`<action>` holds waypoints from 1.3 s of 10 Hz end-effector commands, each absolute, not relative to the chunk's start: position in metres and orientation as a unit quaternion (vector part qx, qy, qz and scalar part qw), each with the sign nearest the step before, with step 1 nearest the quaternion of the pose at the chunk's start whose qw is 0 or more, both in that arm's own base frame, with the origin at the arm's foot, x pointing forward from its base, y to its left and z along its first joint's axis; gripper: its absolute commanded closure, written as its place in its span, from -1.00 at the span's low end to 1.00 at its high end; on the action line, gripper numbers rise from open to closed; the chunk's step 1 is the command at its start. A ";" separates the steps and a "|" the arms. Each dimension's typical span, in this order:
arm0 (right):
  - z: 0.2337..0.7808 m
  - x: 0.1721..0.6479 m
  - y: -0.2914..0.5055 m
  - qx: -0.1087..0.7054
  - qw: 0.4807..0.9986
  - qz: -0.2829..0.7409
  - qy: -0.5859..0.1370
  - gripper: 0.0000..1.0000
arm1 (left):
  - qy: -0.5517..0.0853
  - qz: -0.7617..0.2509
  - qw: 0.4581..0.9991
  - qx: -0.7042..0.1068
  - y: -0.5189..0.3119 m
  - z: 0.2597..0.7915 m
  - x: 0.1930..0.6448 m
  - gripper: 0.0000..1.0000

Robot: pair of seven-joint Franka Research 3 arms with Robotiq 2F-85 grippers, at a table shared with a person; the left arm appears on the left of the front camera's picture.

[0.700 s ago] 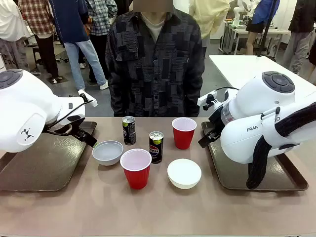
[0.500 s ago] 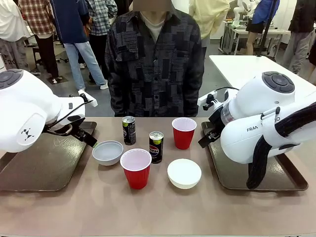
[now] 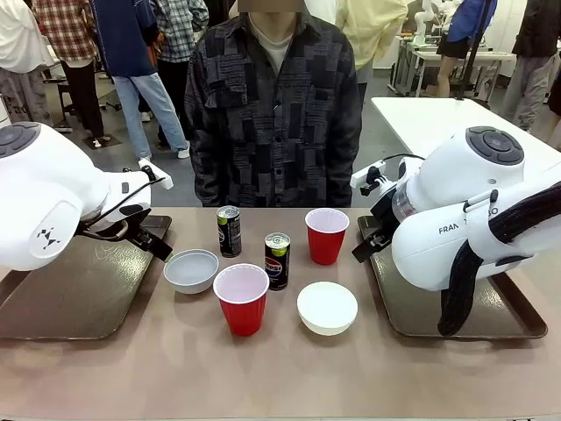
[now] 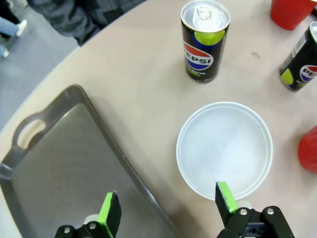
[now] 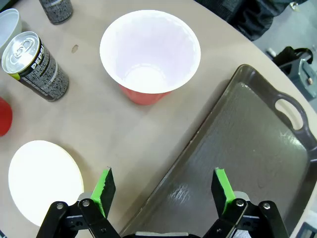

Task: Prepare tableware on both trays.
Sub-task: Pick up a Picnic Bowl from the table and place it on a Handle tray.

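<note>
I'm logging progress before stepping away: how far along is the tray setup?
Done: nothing; the left tray and right tray look bare. In hand: nothing; the left gripper hangs open by the left bowl, the right gripper open over the right tray's edge. Left: the near cup, far cup, left bowl, right bowl, far can and near can all stand between the trays.
</note>
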State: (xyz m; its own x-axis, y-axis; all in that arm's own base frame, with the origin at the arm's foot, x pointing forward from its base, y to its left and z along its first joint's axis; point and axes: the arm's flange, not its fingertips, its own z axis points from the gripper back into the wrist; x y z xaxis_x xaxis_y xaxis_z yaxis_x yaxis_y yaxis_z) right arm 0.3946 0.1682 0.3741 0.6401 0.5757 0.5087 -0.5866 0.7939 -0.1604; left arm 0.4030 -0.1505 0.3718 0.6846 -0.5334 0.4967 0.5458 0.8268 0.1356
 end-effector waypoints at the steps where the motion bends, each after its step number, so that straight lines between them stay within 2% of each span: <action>1: 0.374 0.395 0.168 0.010 0.906 0.321 -0.277 -1.00 | -0.267 -0.294 0.918 -0.012 -0.150 0.372 0.403 -1.00; 6: 0.374 0.395 0.168 0.010 0.906 0.321 -0.277 -1.00 | -0.267 -0.294 0.918 -0.012 -0.151 0.372 0.403 -1.00; 8: 0.410 0.356 0.168 -0.052 0.890 0.353 -0.283 -1.00 | -0.256 -0.327 0.910 -0.026 -0.138 0.403 0.357 -1.00; 10: 0.441 0.305 0.162 -0.079 0.901 0.361 -0.230 -1.00 | -0.229 -0.353 0.907 -0.032 -0.125 0.455 0.303 -1.00; 13: 0.463 0.239 0.148 -0.060 0.911 0.368 -0.174 -1.00 | -0.153 -0.382 0.910 -0.045 -0.117 0.476 0.256 -1.00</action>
